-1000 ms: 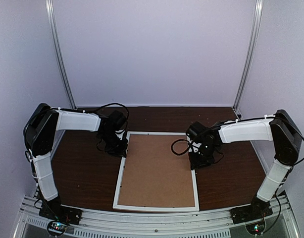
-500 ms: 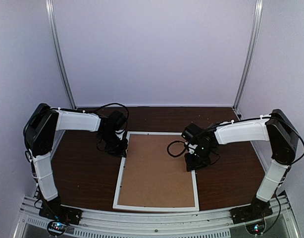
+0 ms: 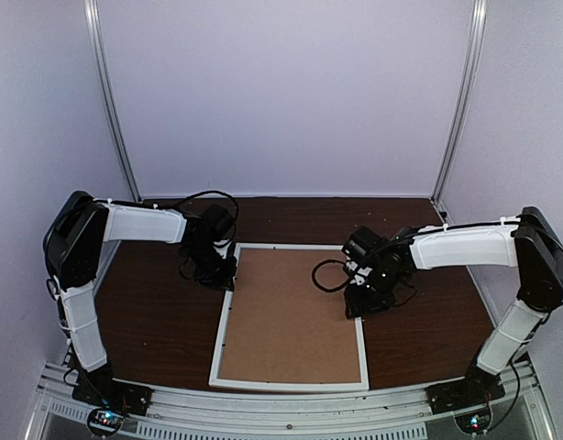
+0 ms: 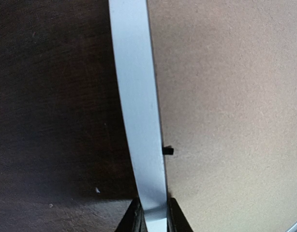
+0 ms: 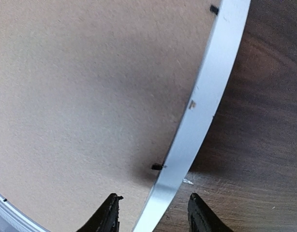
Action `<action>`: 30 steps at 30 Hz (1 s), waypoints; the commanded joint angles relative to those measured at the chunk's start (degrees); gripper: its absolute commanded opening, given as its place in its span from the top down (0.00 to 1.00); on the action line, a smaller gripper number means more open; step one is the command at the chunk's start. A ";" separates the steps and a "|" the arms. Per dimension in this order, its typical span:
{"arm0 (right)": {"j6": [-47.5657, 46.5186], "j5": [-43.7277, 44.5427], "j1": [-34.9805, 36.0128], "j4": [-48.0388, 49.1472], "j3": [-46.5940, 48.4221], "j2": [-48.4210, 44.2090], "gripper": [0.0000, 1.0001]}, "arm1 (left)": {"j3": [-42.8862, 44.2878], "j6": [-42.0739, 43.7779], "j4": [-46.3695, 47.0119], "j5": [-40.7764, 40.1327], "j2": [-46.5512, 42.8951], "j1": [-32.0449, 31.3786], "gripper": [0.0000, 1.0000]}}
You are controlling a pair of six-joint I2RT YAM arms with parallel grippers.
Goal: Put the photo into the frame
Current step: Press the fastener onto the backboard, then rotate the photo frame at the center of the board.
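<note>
Since its jaws have widened over the last second, our right gripper (image 5: 155, 212) now stands spread astride the right rail of the thin-railed white rectangular picture frame (image 3: 291, 384), a gap showing on either side of the rail, so it grips nothing. Across the frame, our left gripper (image 4: 156, 220) is pressed onto the left rail, a black fingertip (image 4: 177, 220) against each edge. We judge that opening readies a grip on the rail, while the left hold steadies the frame. Behind the right gripper, the white-sleeved right arm (image 3: 456, 246) has barely shifted over the dark brown wooden table (image 3: 153, 321). The frame lies flat at the table's middle, apparently face down, filled edge to edge by a plain brown fibreboard backing board (image 3: 291, 312); small black tabs (image 5: 158, 166) stick out from the rail's inner edge over the board. The photo shows in none of our views; if it is inside, it lies hidden beneath that board.
</note>
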 commanded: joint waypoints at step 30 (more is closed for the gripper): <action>-26.84 -1.68 -10.72 -9.26 8.21 8.90 0.95 | -5.59 8.73 8.09 -6.01 -12.26 0.40 0.02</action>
